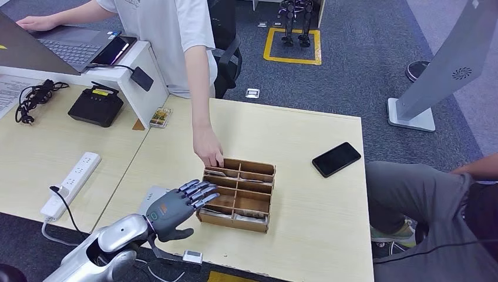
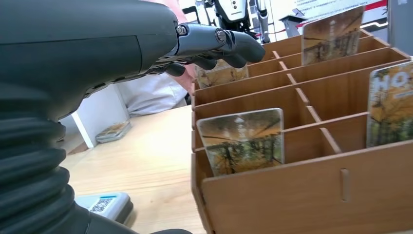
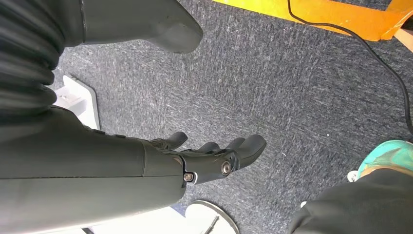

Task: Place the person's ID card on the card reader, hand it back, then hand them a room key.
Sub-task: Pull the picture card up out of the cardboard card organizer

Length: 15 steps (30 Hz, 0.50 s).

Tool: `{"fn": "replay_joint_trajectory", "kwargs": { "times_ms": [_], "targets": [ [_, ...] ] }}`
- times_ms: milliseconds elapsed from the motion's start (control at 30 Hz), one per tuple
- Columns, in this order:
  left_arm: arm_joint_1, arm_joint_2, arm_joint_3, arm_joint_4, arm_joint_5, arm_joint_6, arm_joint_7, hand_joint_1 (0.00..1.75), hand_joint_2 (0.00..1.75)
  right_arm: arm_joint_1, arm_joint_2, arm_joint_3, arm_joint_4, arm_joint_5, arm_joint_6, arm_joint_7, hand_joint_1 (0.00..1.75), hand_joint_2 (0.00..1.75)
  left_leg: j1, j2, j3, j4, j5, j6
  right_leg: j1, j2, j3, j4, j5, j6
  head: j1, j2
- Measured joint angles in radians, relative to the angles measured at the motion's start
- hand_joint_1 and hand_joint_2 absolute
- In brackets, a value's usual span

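Nearest the head camera, my silver left arm comes up from below, and my left hand (image 1: 176,207) hovers at the near left corner of the brown wooden compartment box (image 1: 238,195) on the pale wooden tabletop (image 1: 305,205). Fingers are spread and extended over the box's left edge; the hand holds nothing. Printed room key cards (image 1: 249,217) lie in several compartments. A small white card reader (image 1: 154,197) sits on the tabletop just beside the box, partly hidden by my hand. I cannot identify an ID card. A person in a white shirt stands at the far side; that person's hand (image 1: 208,147) reaches down to the box's far left corner, fingertips at the rim. A black smartphone (image 1: 336,158) lies flat, well apart to the right of the box. A second person's grey-trousered leg (image 1: 411,197) shows at the right edge.

Left wrist view: my left hand (image 2: 146,44) is stretched above the box (image 2: 311,185), dark fingers (image 2: 229,41) straight and parted, nothing in them. A card with an autumn-tree print (image 2: 242,140) stands tilted in the nearest compartment; others stand in compartments beyond. The card reader (image 2: 104,204), bearing a QR label, lies on the tabletop (image 2: 151,161) beside the box's corner.

Right wrist view: my right hand (image 3: 204,158) hangs over dark grey carpet (image 3: 292,87), fingers loosely extended, empty. A black cable (image 3: 370,53) crosses the carpet near a yellow floor marking (image 3: 311,12).
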Motion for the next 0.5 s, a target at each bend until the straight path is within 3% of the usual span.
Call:
{"fn": "replay_joint_trajectory", "kwargs": {
  "times_ms": [500],
  "targets": [
    [0.001,-0.032,-0.015,0.031,-0.013,0.022,0.029,0.00,1.75,0.000,0.010,-0.003,-0.001,0.017,0.000,0.002,0.00,1.75,0.000,0.000,0.000,0.000,0.000,0.000,0.000,0.000,0.000,0.000,0.000,0.000,0.000,0.000]
  ]
}}
